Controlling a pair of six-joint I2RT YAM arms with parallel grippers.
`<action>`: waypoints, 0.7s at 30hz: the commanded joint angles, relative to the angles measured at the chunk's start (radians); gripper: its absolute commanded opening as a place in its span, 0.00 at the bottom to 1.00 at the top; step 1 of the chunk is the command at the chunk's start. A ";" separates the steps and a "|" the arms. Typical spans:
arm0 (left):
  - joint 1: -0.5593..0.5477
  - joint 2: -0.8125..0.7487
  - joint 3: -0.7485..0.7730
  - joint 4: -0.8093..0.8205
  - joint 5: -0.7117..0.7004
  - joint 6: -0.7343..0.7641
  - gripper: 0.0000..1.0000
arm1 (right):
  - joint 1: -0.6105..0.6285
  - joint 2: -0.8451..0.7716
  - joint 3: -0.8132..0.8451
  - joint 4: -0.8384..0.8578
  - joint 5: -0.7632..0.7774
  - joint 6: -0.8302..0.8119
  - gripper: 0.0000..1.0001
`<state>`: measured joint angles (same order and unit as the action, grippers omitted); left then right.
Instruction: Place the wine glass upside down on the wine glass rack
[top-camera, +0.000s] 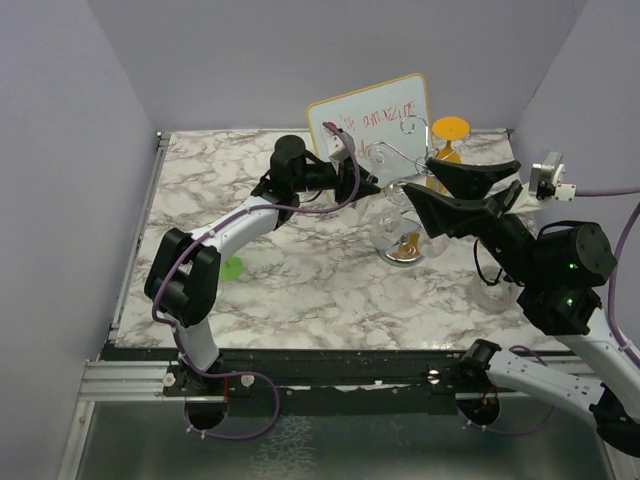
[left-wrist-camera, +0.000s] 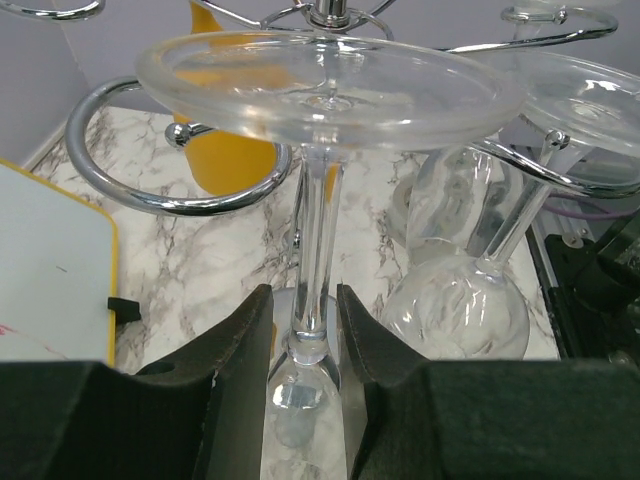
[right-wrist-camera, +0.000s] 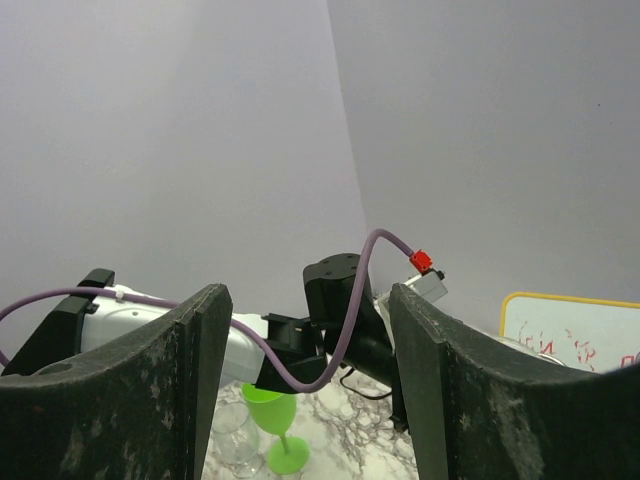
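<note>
A clear wine glass (left-wrist-camera: 318, 250) hangs upside down in the left wrist view, foot (left-wrist-camera: 330, 90) on top and bowl at the bottom. My left gripper (left-wrist-camera: 305, 292) is shut on it where the stem meets the bowl. The foot is close to a chrome loop (left-wrist-camera: 150, 190) of the wine glass rack (top-camera: 398, 165); I cannot tell whether it rests on it. A second clear glass (left-wrist-camera: 460, 300) hangs upside down from another rack arm to the right. My right gripper (top-camera: 420, 183) stands open and empty in the air just right of the rack.
A tilted whiteboard (top-camera: 370, 115) with red writing stands behind the rack, with an orange glass (top-camera: 450, 130) beside it. A green glass (right-wrist-camera: 275, 415) and a clear glass (right-wrist-camera: 235, 435) stand on the marble table (top-camera: 300, 280) under the left arm. The rack's disc base (top-camera: 405, 250) lies mid-table.
</note>
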<state>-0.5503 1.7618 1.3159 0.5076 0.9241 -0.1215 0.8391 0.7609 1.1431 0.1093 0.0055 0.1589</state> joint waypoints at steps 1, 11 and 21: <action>-0.012 0.004 0.022 0.051 0.011 0.052 0.00 | 0.007 0.001 0.014 -0.032 0.044 -0.013 0.69; -0.044 0.048 0.043 0.088 -0.136 0.019 0.00 | 0.008 0.002 0.002 -0.013 -0.039 -0.012 0.69; -0.067 0.072 0.054 0.109 -0.318 -0.061 0.00 | 0.007 0.001 -0.017 0.011 -0.082 0.010 0.69</action>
<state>-0.6075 1.8210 1.3342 0.5606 0.7101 -0.1364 0.8391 0.7650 1.1416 0.1036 -0.0170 0.1604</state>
